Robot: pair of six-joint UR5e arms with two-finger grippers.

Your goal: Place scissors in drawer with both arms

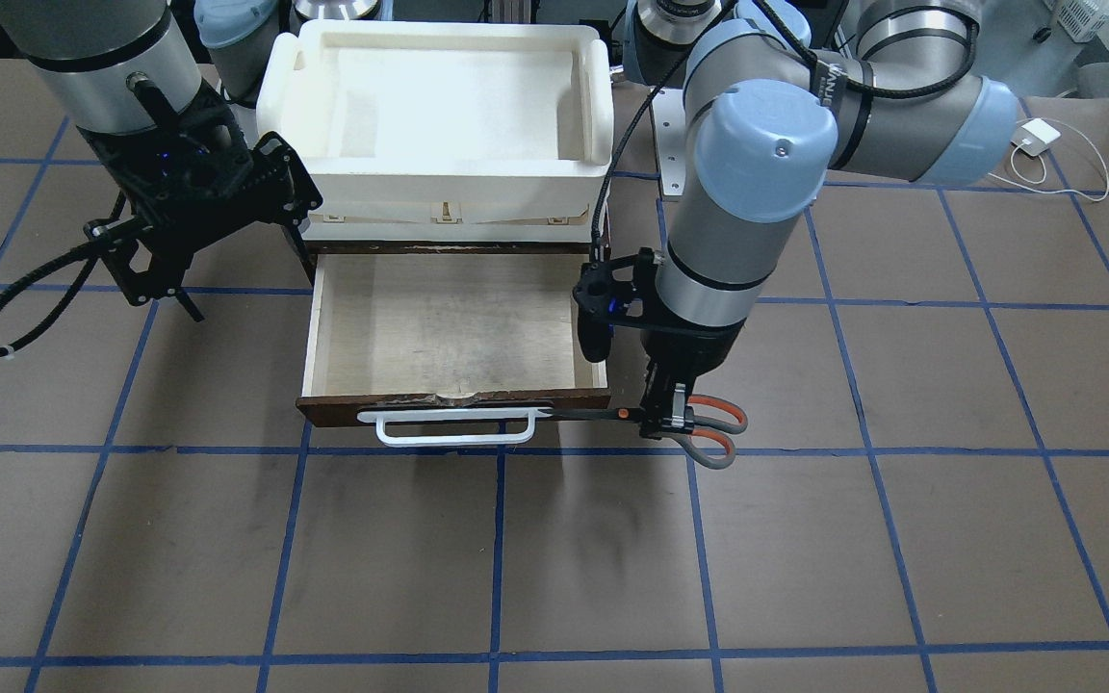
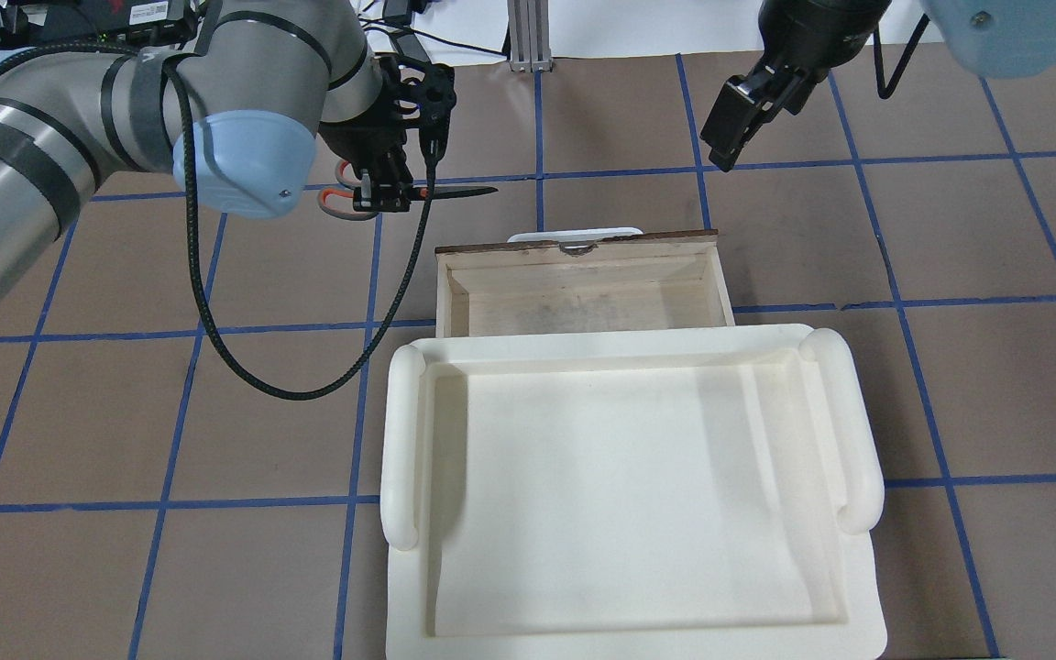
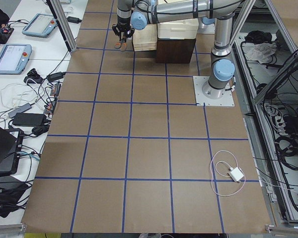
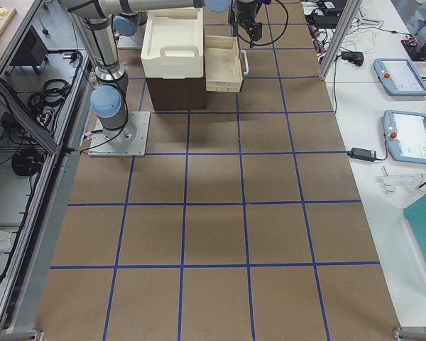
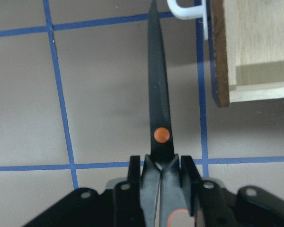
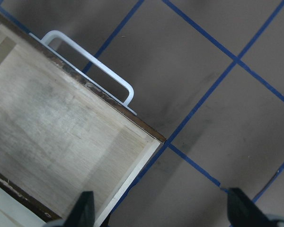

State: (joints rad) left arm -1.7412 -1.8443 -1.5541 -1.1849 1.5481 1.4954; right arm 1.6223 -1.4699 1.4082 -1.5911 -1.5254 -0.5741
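My left gripper (image 1: 672, 422) is shut on the scissors (image 1: 716, 433) just behind their orange pivot dot. It holds them level above the table, off the front corner of the drawer (image 1: 458, 402) on my left. The dark blades point toward the white bar handle (image 1: 453, 428). The left wrist view shows the scissors (image 5: 158, 109) in the gripper (image 5: 161, 175) beside the drawer's corner (image 5: 222, 56). The drawer is pulled open, and its pale inside (image 6: 61, 137) holds nothing. My right gripper (image 2: 728, 137) is open and empty, raised beyond the drawer's other front corner.
A cream-white foam tray (image 2: 629, 477) sits on top of the cabinet behind the open drawer. Brown table with blue grid tape lies all around. A black cable (image 2: 244, 367) loops down from my left arm. A white charger (image 1: 1036, 135) lies near the robot's base.
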